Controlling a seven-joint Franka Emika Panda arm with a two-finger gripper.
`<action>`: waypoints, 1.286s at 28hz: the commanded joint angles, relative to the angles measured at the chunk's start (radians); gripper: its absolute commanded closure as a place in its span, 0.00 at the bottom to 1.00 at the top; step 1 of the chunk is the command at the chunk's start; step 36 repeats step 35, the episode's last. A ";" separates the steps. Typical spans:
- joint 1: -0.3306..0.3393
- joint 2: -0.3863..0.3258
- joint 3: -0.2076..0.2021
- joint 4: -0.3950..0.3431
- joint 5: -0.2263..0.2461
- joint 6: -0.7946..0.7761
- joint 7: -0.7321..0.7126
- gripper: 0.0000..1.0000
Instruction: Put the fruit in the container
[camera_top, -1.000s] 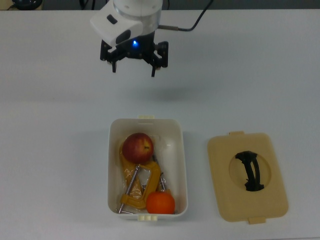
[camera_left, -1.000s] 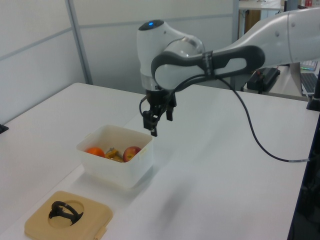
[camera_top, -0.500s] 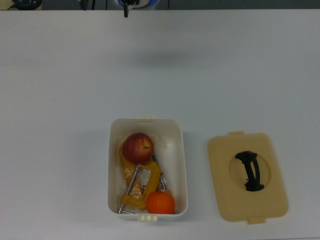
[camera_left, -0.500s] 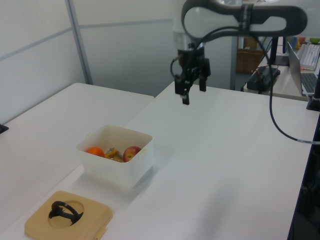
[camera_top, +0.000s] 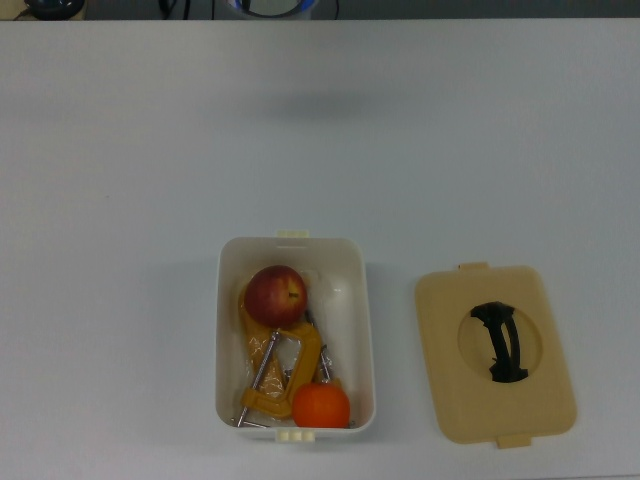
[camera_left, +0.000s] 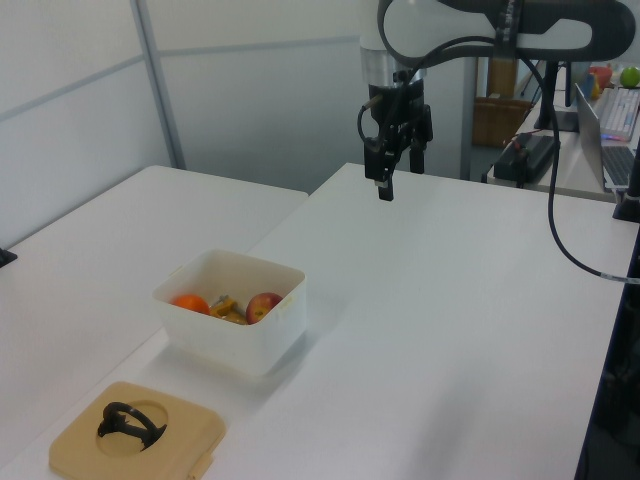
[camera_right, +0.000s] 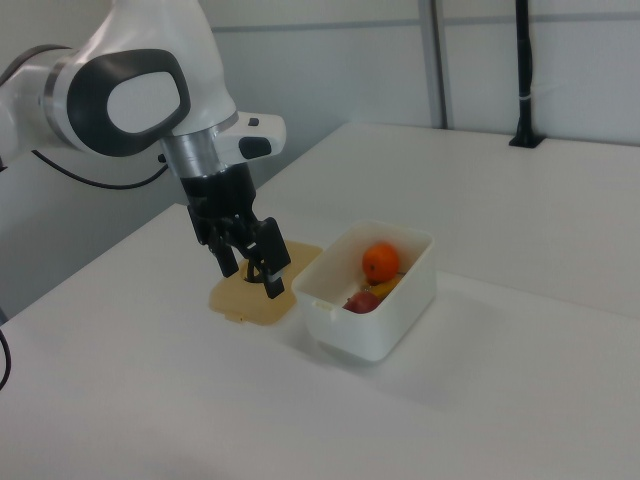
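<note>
With the apple (camera_top: 276, 294) and orange (camera_top: 321, 404) both resting inside the white tub (camera_top: 364, 330), the hand (camera_left: 396, 170) hangs released and empty above the worktop's (camera_top: 120, 200) far edge.

The scene was evenly and brightly lit, seemingly from overhead, with no hard glare anywhere on the white table (camera_top: 120, 200). In the top view a faint, soft-edged shadow smudge lay on the table well above the container (camera_top: 295, 336), and only a thin pale shadow hugged the container's walls. In the left view a soft shadow fell on the table just beside the container (camera_left: 232, 309), on the left view's right. The tan lid (camera_top: 495, 352) cast almost none. All 3 views were slightly soft, with mild blockiness around edges; nothing looked strongly distorted or streaked by motion.
</note>
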 joint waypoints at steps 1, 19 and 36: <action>-0.003 0.012 -0.005 -0.011 0.012 0.043 -0.065 0.00; -0.040 0.010 -0.028 0.004 0.023 0.074 -0.113 0.00; -0.042 0.012 -0.043 0.012 0.026 0.074 -0.113 0.00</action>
